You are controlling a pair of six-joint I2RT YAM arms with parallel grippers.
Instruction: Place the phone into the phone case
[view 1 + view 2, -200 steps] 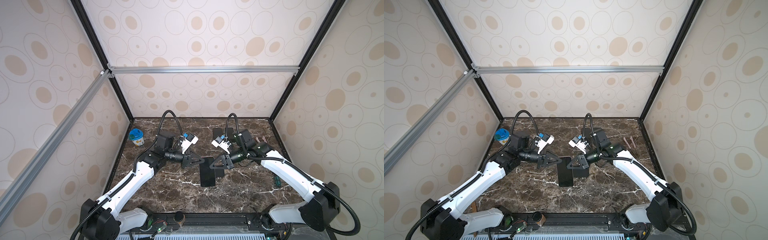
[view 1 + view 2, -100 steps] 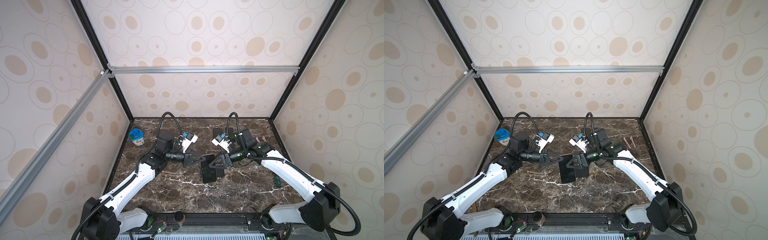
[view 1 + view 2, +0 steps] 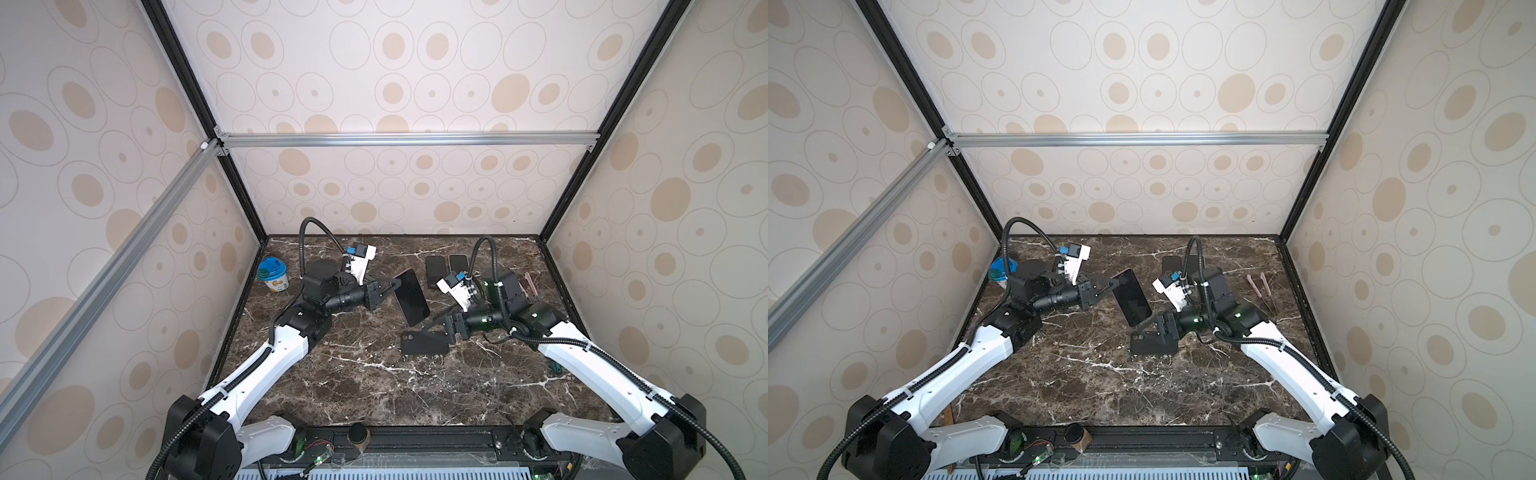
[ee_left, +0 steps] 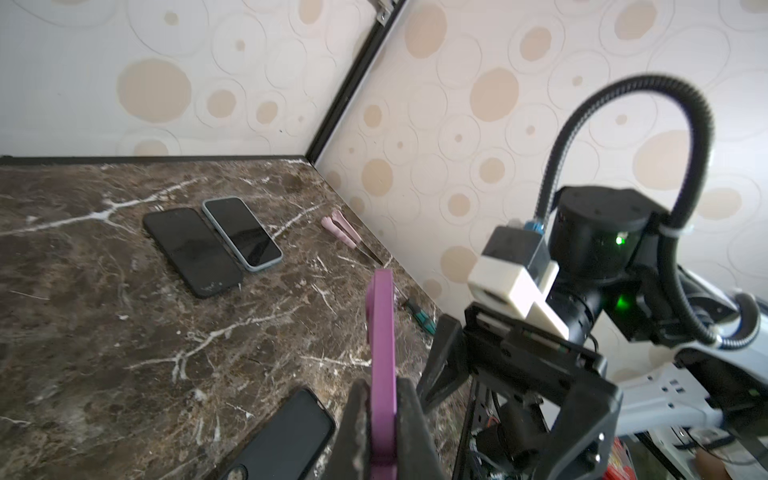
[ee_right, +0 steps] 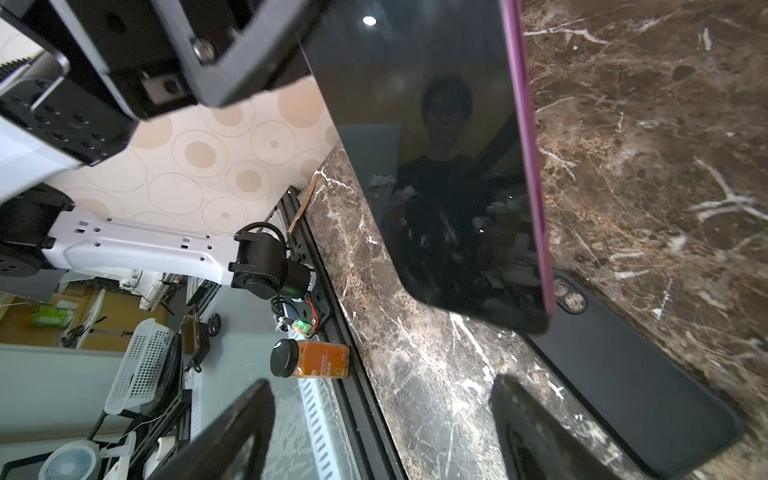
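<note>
Phone (image 3: 411, 297) lifted away from case (image 3: 424, 345) | left end effector (image 4: 384, 415) clamps phone | right end effector (image 5: 382, 415) spread wide, empty

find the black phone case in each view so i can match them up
Top view: phone case flat on the marble, mid-table, nearer the camera than the lifted phone.
Top view: phone case in the same spot, near the phone.
Left wrist: phone case on the marble beside the phone's purple edge.
Right wrist: phone case partly behind the phone's screen.
Shared landmark: the purple-edged phone.
</note>
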